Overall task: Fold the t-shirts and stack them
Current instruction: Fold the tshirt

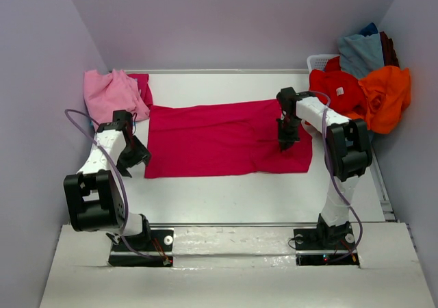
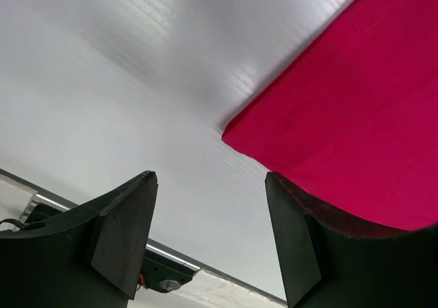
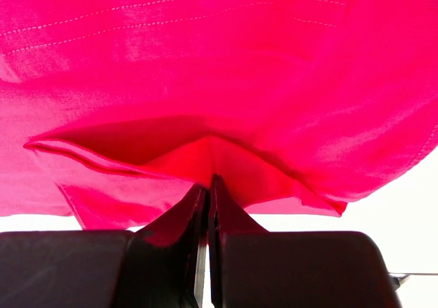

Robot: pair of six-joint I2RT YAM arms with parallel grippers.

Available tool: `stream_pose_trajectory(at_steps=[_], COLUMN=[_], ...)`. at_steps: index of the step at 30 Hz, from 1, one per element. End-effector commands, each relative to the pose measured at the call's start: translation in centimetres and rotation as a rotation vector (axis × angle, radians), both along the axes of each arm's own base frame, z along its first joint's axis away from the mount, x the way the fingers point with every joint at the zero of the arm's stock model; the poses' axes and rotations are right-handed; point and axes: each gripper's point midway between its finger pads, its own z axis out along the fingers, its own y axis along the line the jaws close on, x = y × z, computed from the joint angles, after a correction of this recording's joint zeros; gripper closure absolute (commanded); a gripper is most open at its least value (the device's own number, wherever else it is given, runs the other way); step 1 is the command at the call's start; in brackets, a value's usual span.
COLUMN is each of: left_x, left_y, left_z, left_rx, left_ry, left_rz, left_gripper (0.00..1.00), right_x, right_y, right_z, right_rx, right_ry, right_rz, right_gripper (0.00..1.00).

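Crimson-magenta t-shirt (image 1: 226,140) is laid flat on the table (image 1: 239,198), one fold pinched in the closed right gripper (image 3: 209,183), the pinched edge hidden. The left gripper (image 2: 211,185) is held wide and empty by its near-left corner.

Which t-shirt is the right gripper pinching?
The crimson-magenta cotton t-shirt spread flat mid-table; the light pink one lies bunched far left, a mixed-colour heap far right.

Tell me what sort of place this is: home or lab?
Probably a lab test cell: a white table boxed in by plain walls, a basket heaped with t-shirts, one crimson t-shirt spread out.
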Motion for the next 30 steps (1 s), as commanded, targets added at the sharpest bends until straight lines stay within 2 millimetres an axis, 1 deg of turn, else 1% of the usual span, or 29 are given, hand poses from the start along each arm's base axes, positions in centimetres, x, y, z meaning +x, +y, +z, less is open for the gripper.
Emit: stream_pose_trajectory(at_steps=[1,3,6,10,16,22,30], left_x=[-1.9,-1.9,-1.8,-1.0,0.1,0.0,-0.6], left_y=[0.3,-0.1,-1.2,-2.6,-3.1,-3.5,-4.0], left_z=[-1.5,-2.1,-3.0,-3.8,-4.0,-5.1,-5.8], left_rx=[-0.003,-0.024,-0.086,-0.169,-0.200,-0.226,-0.250], left_ry=[0.064,0.067,0.064,0.047,0.028,0.049,0.056], left_rz=[0.025,0.029,0.017,-0.012,-0.036,-0.040,-0.019], left_gripper=[0.24,0.24,0.25,0.25,0.26,0.28,0.28], right_x=[0.8,0.9,1.0,1.0,0.9,0.9,0.8], right_y=[0.6,0.7,0.7,0.8,0.7,0.6,0.5], right_z=[1.7,1.7,1.8,1.8,1.7,1.6,1.5], right_rx=[0.045,0.048,0.049,0.052,0.046,0.041,0.038], right_ry=[-0.058,-0.058,-0.061,-0.060,-0.057,-0.059,-0.053], right_rz=[0.017,0.017,0.017,0.016,0.017,0.016,0.016], right_gripper=[0.93,0.93,0.93,0.93,0.93,0.93,0.93])
